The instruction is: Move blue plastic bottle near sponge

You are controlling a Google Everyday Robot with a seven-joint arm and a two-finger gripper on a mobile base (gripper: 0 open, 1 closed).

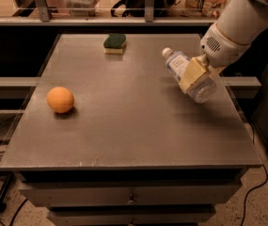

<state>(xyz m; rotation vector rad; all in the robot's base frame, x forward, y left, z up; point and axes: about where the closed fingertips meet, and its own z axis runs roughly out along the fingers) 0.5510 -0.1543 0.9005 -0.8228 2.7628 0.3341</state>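
The blue plastic bottle (179, 68) is clear and pale bluish with a white cap, tilted with its cap toward the back left, held above the right side of the grey table (129, 126). My gripper (195, 75) is shut on the bottle's middle, its tan finger (193, 74) across the body. The sponge (114, 43), dark green over yellow, lies at the back middle of the table, well to the left of the bottle.
An orange ball (60, 99) rests on the left side of the table. A shelf with a metal rail (124, 20) and packaged goods runs behind the table. Drawers sit below the front edge (131, 199). Cables lie on the floor at both sides.
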